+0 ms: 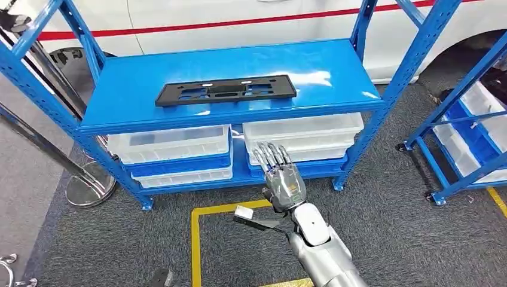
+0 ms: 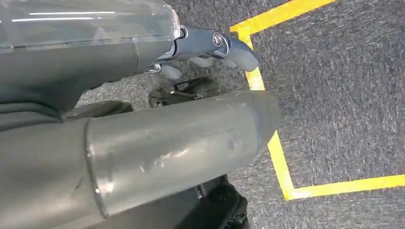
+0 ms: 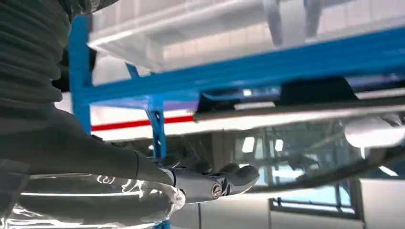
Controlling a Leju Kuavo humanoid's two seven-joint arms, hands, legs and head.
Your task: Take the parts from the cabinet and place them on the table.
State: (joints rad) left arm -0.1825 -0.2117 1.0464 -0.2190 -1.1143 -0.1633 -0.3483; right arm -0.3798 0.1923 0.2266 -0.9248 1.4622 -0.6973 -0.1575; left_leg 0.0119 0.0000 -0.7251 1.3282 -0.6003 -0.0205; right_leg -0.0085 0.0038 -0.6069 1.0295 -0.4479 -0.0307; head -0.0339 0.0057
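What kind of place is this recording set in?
Probably a car workshop or factory storage area: blue metal shelving with white plastic bins, yellow floor tape on grey carpet, and a white car behind.

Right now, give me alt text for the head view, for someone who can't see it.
A flat black part lies on the top shelf of a blue cabinet, with white bins on the lower shelves. The robot's right hand, fingers extended and holding nothing, is raised in front of the cabinet over grey carpet marked with yellow tape.
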